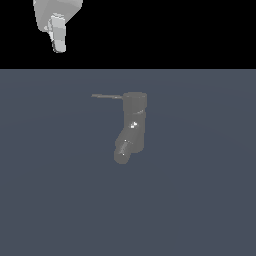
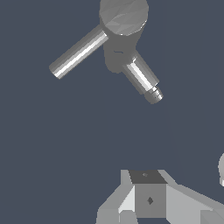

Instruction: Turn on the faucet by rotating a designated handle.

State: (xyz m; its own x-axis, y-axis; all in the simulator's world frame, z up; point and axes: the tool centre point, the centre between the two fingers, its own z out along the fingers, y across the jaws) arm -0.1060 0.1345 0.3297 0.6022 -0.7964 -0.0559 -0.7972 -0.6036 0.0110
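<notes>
Flat slate-blue ground (image 1: 200,200) fills the lower part of the exterior view, ending at a straight horizon under plain black. On it stands the faucet (image 1: 134,125), a small dark grey glossy upright cylinder with a wider round cap, placed a little above the middle of that view. Its short thick spout (image 1: 123,150) slants down and toward the camera from the lower body. The handle (image 1: 106,96), a thin straight rod, sticks out level from the cap toward the exterior view's left. Nothing in either view serves as a container, and nothing rests on or in the faucet. The gripper (image 1: 59,42) hangs high against the black band, up and toward the exterior view's left of the handle, well apart from it and touching nothing; only pale fingers (image 1: 59,35) below a white body show there, seen nearly edge-on, so whether they are spread or together cannot be told. The wrist view looks down on the faucet (image 2: 124,17) from above: the round cap face shows, with the handle (image 2: 78,51) and the spout (image 2: 142,78) splaying out from it at a wide angle, an arrangement the exterior view flattens. Grey blocks of the gripper's own body (image 2: 148,197) fill the near edge of the wrist view, with no clear view of its fingertips.
</notes>
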